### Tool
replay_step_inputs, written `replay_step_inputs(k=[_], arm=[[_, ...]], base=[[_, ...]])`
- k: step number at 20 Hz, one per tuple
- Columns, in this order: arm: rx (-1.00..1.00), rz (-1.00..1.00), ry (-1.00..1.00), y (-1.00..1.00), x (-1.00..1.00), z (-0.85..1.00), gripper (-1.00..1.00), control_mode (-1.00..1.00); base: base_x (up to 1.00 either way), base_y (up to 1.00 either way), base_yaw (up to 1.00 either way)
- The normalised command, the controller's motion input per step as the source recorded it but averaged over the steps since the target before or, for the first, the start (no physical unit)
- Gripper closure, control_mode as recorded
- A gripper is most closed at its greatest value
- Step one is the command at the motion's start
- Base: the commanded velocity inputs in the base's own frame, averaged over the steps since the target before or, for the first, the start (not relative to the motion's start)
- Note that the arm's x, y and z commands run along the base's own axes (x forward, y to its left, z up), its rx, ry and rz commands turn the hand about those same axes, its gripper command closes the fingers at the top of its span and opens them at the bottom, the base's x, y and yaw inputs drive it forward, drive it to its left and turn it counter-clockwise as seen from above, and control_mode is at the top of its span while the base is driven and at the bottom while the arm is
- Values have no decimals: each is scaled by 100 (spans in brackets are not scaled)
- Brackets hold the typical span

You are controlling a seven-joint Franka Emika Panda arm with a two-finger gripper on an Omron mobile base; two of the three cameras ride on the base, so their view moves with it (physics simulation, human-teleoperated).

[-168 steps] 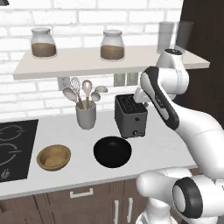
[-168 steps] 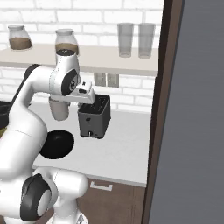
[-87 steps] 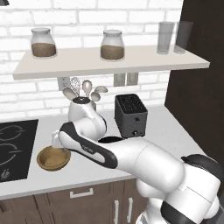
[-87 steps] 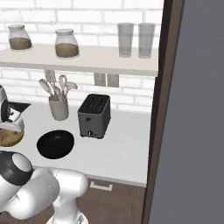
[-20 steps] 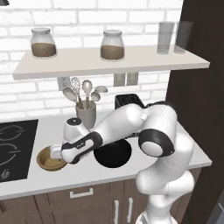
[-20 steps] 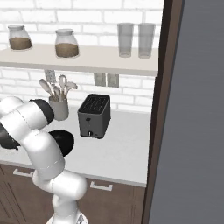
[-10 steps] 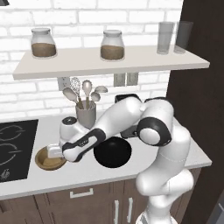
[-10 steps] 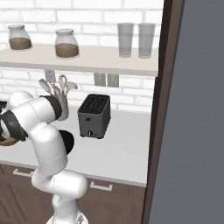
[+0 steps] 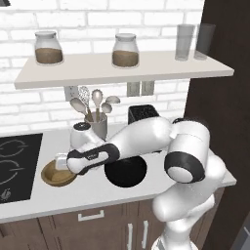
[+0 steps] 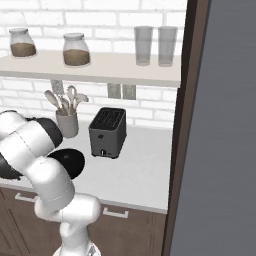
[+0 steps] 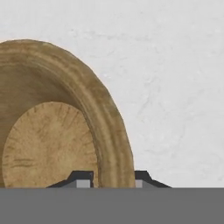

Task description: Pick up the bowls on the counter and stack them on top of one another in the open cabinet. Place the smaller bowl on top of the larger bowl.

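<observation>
a home kitchen: a white worktop (image 9: 97, 193) with a black cooktop (image 9: 14, 163) set in, a toaster (image 10: 107, 132), a crock of utensils (image 9: 96, 119), jars (image 9: 125, 50) on a wall shelf (image 9: 146, 71), brown cabinets (image 9: 88, 227) beneath.

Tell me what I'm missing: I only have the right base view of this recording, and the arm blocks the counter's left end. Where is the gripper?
Observer: At the smaller bowl. In the hand view the gripper has one finger tip inside the wooden rim and one outside it.
Operator: Has it closed on the rim?
Observer: I cannot tell; both tips sit close beside the rim, but contact is unclear.
Operator: Is the bowl lifted?
Observer: No. In the left base view it sits on the counter, left of the larger bowl.
</observation>
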Motion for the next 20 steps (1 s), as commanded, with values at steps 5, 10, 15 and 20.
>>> replay_step_inputs(k=[5, 10, 15, 20], arm=[[10, -8, 0, -48, -37, 59, 100, -100], [2, -4, 0, -74, -35, 64, 100, -100], [0, -9, 1, -86, -12, 52, 100, -100], [0, -5, 9, -99, -1, 33, 100, -100]], base=[[0, 0, 0], [0, 0, 0], [0, 0, 0], [0, 0, 0]])
